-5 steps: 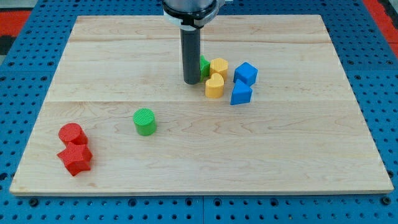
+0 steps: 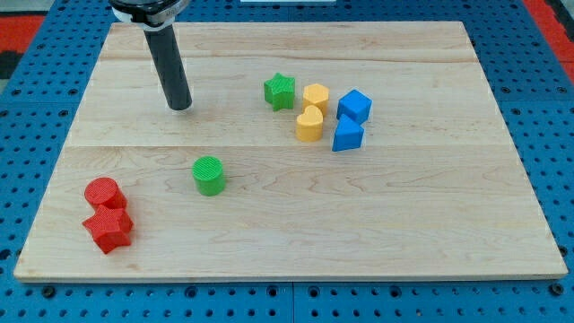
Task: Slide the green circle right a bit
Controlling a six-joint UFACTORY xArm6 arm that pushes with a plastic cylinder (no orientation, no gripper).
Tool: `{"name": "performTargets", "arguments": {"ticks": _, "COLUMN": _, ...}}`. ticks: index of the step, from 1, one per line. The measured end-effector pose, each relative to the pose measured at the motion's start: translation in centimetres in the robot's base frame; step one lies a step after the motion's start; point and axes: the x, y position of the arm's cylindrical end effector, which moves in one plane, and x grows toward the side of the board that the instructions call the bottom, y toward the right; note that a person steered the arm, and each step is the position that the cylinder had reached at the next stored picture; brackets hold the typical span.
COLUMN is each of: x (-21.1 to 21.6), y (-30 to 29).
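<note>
Green circle (image 2: 208, 175) sits alone on the wooden board (image 2: 430, 224), left of centre and toward the view's bottom, nothing touching it. Open wood lies to its right.

Rod's tip (image 2: 181, 106) stands well above the circle in the view and slightly to its left, apart from every block. No claw on this arm, just the plain rod, so nothing to open or close and nothing held.

Other blocks: green star (image 2: 280, 91), two yellow blocks (image 2: 311, 111) and two blue blocks (image 2: 352, 119) clustered up and to the right. Red cylinder (image 2: 102, 192) and red star (image 2: 109, 229) touching each other near the lower left corner.

Risks as I judge them:
- Tip must get to the circle's left side. Coming straight down the board could clip its top-left edge and knock it downward instead of right.
- Off-centre contact would send the round block skidding at an angle or let it slip round the rod.
- "A bit" only: too long a push overshoots.
- A wide swing left could brush the red pair.
</note>
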Motion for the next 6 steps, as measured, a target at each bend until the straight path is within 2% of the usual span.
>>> {"name": "performTargets", "arguments": {"ticks": 1, "x": 3.6, "y": -3.5}}
{"name": "performTargets", "arguments": {"ticks": 4, "x": 12.1, "y": -2.4}}
{"name": "performTargets", "arguments": {"ticks": 6, "x": 11.4, "y": 1.7}}
